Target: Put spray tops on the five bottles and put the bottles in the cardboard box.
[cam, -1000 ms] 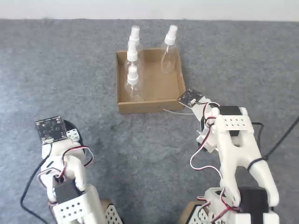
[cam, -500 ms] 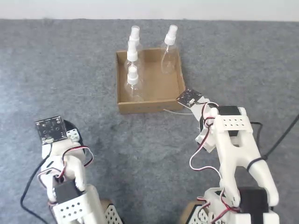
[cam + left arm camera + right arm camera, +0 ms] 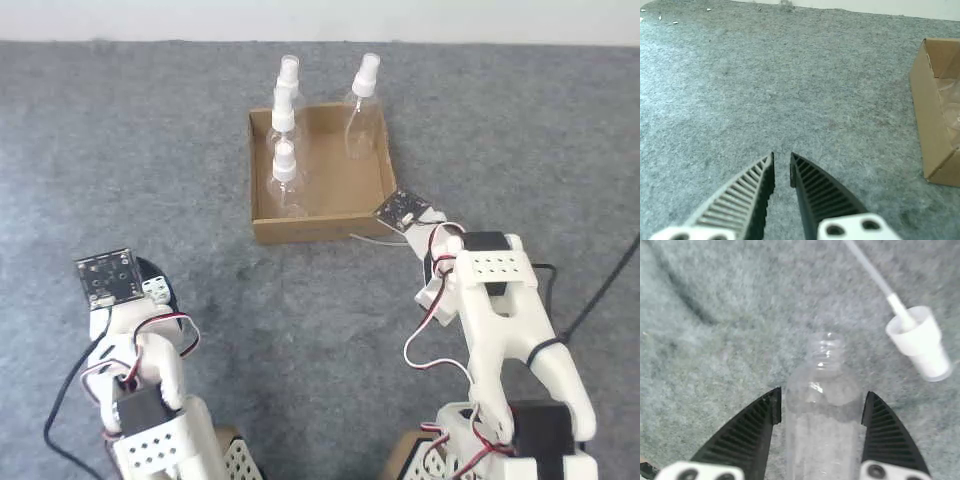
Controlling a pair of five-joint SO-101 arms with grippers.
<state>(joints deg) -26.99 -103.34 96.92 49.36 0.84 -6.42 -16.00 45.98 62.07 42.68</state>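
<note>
A clear bottle (image 3: 822, 405) without a top lies on the grey carpet. My right gripper (image 3: 822, 397) is open, with one finger on each side of the bottle's body. A white spray top (image 3: 920, 342) with its thin tube lies loose beside the bottle's neck. Its tube (image 3: 372, 238) pokes out by the front right corner of the cardboard box (image 3: 320, 228). Several bottles with white spray tops (image 3: 285, 165) stand at the box, most along its left side and one (image 3: 362, 100) at the far right. My left gripper (image 3: 782, 156) hangs shut over bare carpet, holding nothing.
The box (image 3: 940, 110) stands off to one side of my left gripper. Grey carpet spreads around both arms. The left arm (image 3: 135, 350) sits at the near left, well away from the box. A pale wall edge runs along the far side.
The right arm has crept a little toward the box's front right corner. The left arm and the bottles in the box have not moved.
</note>
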